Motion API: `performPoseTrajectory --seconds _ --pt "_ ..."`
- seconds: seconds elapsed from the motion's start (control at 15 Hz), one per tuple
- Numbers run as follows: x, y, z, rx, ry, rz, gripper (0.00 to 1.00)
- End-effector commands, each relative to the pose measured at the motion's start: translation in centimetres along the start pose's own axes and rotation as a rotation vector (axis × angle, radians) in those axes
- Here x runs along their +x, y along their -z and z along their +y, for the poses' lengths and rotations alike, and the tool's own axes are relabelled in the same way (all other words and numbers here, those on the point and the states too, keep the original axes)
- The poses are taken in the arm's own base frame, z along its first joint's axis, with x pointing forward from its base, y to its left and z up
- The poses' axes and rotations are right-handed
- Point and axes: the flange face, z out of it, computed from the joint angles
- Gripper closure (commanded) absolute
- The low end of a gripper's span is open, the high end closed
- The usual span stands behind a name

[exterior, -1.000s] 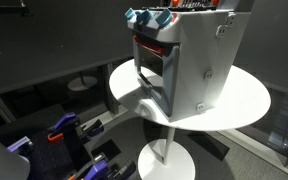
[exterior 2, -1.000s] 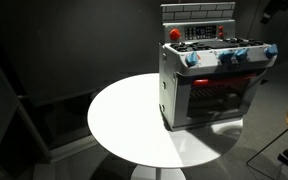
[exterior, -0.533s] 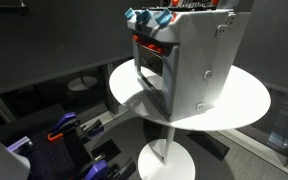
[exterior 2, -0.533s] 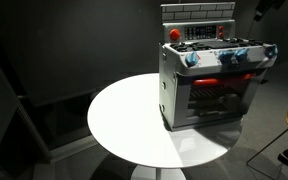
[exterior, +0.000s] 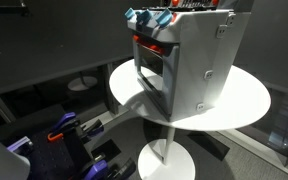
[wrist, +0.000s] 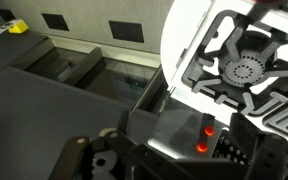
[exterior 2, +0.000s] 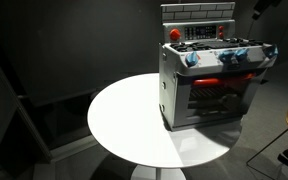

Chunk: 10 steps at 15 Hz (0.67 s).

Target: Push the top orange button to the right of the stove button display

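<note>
The stove [exterior 2: 210,85] is a small grey toy oven with blue knobs, a dark door and a back panel, standing on a round white table [exterior 2: 134,120]. It also shows in an exterior view [exterior: 184,60]. On the back panel, orange buttons [exterior 2: 221,32] sit to the right of the dark display. In the wrist view I look down on the stove top [wrist: 246,68], with two glowing orange buttons [wrist: 206,138] one above the other on the panel. My gripper [exterior 2: 263,6] is a dark shape at the top edge, above and right of the stove, touching nothing. Its jaws are blurred.
A red knob [exterior 2: 175,34] sits at the panel's left end. The table stands on a single pedestal [exterior: 164,150]. Dark equipment with purple and blue parts [exterior: 69,135] lies on the floor beside it. The surroundings are dark.
In an exterior view the gripper has drifted slightly left along the top edge. The stove and table have not moved.
</note>
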Motion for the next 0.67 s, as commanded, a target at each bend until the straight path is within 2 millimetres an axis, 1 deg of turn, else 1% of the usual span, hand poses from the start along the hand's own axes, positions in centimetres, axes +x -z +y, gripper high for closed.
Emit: performPoseTrajectory --seconds 0.0,0.33,0.6 --pt "0.5 -0.6 0.3 -0.019 -0.023 0.059 0.00" --pt "1.1 -2.2 0.6 -0.015 -0.058 0.113 0.00" --pt "1.6 -4.1 1.3 -0.015 -0.096 0.137 0.00"
